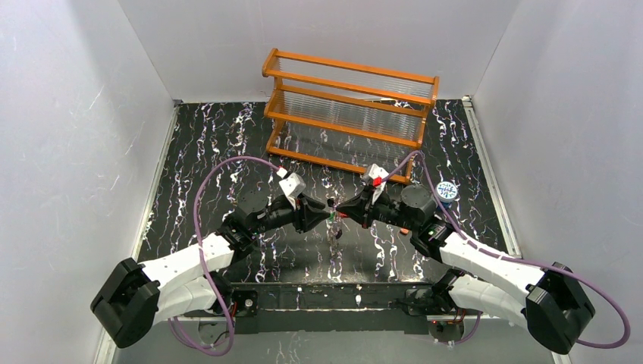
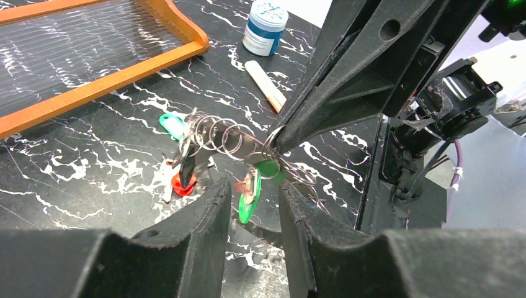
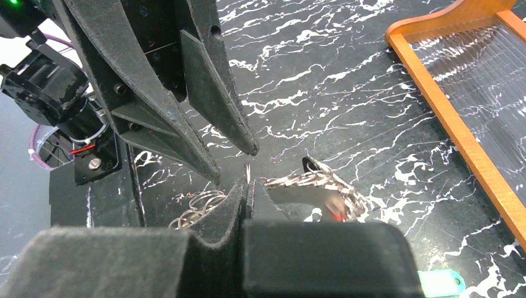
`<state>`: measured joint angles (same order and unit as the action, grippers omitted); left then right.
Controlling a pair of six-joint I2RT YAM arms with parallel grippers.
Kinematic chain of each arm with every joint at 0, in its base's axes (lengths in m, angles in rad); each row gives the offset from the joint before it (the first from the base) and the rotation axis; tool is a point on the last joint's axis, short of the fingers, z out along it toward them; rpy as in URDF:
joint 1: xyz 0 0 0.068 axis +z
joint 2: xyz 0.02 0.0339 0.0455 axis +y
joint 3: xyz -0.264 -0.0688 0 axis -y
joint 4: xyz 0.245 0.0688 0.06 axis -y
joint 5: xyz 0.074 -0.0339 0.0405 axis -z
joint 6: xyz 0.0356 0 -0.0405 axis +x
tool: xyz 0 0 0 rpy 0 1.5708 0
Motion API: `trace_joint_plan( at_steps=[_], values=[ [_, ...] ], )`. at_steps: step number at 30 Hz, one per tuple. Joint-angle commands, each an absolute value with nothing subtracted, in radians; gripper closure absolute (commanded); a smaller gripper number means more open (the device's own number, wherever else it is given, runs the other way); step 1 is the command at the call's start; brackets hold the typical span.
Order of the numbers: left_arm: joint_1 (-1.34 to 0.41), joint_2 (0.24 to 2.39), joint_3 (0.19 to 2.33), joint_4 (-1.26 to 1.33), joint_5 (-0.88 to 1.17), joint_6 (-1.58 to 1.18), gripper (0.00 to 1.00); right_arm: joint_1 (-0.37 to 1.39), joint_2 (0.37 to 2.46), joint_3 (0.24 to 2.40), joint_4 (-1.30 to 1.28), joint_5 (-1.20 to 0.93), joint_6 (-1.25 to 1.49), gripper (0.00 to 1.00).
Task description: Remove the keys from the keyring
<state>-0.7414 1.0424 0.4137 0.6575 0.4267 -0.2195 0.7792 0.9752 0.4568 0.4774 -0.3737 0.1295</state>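
Note:
The keyring point(image 2: 226, 133) shows as a chain of silvery wire rings held above the black marbled table. My right gripper point(image 3: 248, 186) is shut on one thin ring of it, and its tips point(image 2: 279, 138) show pinching that ring in the left wrist view. A green key point(image 2: 250, 197) hangs from the ring between the fingers of my left gripper point(image 2: 253, 186). These stand apart on either side of it, open. A red key point(image 2: 184, 183) dangles lower left. A teal-headed key point(image 3: 440, 282) lies on the table apart from the rings. Both grippers meet tip to tip point(image 1: 334, 212).
A wooden rack point(image 1: 349, 106) with clear ribbed shelves stands at the back. A small jar with a blue-white lid point(image 1: 447, 191) sits at the right, behind the right arm. A pale tube point(image 2: 265, 84) lies on the table near it.

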Motion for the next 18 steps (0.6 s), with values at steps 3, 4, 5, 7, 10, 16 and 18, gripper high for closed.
trace_joint_plan(
  at_steps=[3,4,5,7,10,16,18],
  values=[
    [-0.740,1.026,0.409,0.687,0.453,-0.217,0.67,0.774,0.956,0.433,0.684,-0.423,0.180,0.99],
    [-0.740,1.029,0.411,0.689,0.453,-0.216,0.67,0.774,0.958,0.431,0.691,-0.431,0.184,0.99],
    [-0.740,1.034,0.413,0.691,0.457,-0.213,0.67,0.774,0.959,0.428,0.701,-0.436,0.188,0.99],
    [-0.739,1.048,0.419,0.694,0.468,-0.211,0.67,0.773,0.959,0.422,0.721,-0.443,0.198,0.99],
    [-0.740,1.064,0.423,0.697,0.489,-0.219,0.67,0.772,0.957,0.414,0.747,-0.439,0.213,0.99],
    [-0.742,1.064,0.414,0.717,0.497,-0.226,0.66,0.769,0.961,0.405,0.789,-0.458,0.239,0.99],
    [-0.743,1.069,0.413,0.726,0.513,-0.233,0.66,0.768,0.965,0.402,0.802,-0.464,0.249,0.99]
  ],
)
